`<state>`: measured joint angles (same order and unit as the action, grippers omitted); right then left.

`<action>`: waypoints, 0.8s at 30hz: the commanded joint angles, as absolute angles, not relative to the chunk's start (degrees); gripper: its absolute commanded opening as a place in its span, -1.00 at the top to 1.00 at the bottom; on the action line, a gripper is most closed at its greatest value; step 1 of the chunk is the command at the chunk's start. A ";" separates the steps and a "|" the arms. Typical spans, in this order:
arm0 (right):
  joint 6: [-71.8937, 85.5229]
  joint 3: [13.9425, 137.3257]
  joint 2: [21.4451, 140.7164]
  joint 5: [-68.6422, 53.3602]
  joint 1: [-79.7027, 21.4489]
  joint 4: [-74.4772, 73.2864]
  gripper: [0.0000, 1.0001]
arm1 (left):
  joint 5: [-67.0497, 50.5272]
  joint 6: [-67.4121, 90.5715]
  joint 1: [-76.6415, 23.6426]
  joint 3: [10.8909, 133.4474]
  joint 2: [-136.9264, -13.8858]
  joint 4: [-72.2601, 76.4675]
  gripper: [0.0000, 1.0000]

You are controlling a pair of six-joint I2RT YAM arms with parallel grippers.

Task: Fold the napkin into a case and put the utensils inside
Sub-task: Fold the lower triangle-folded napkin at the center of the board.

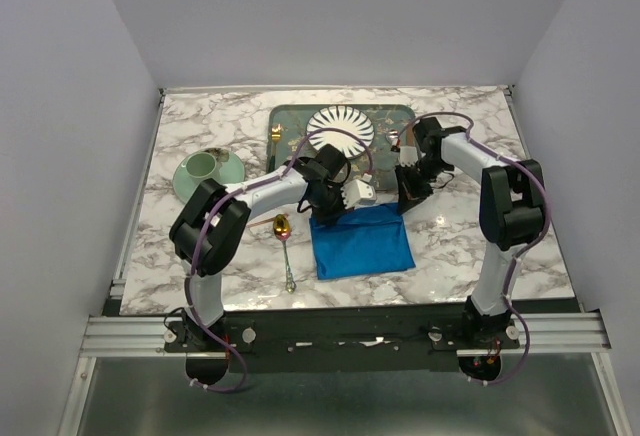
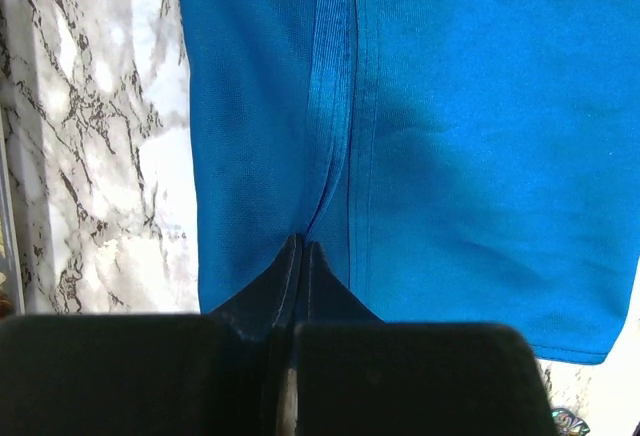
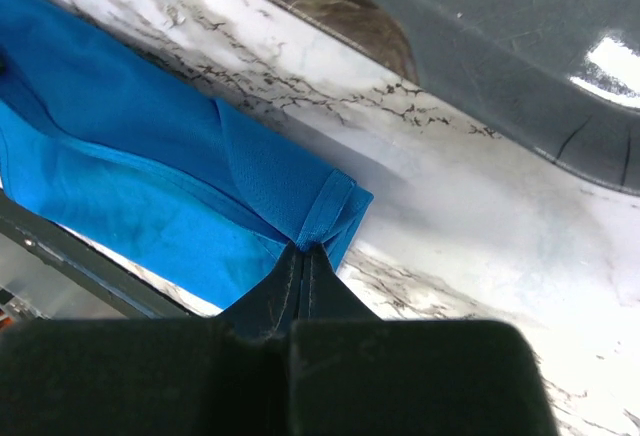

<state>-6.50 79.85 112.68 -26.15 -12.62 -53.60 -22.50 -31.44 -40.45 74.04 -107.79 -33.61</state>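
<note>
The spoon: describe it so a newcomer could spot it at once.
On the marble table, find the bright blue napkin near the front edge. Just to its left lies the spoon, handle toward that edge. Its gold bowl and thin silvery handle set it apart from the pale green cup nearby.

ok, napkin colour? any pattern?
Plain bright blue napkin, no pattern; shows best in the left wrist view.

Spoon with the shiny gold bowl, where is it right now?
In the top view, the spoon lies on the marble table, left of centre. It sits just left of the blue napkin, not touching it.
</note>
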 commanded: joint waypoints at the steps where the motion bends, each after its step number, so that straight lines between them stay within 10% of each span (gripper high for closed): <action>1: -7.65 79.19 110.92 -27.24 -12.39 -55.81 0.99 | -23.11 -30.50 -40.69 74.53 -106.44 -34.80 0.80; 8: -8.08 78.40 112.50 -26.19 -12.30 -55.20 0.99 | -22.33 -32.43 -41.92 73.21 -107.49 -35.33 0.20; 24: -9.32 80.24 114.17 -24.26 -12.30 -55.99 0.93 | -17.93 -35.59 -43.15 72.25 -109.69 -34.28 0.20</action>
<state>-8.45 79.11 112.73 -25.87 -12.62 -54.22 -20.16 -33.65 -42.28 73.28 -108.55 -34.20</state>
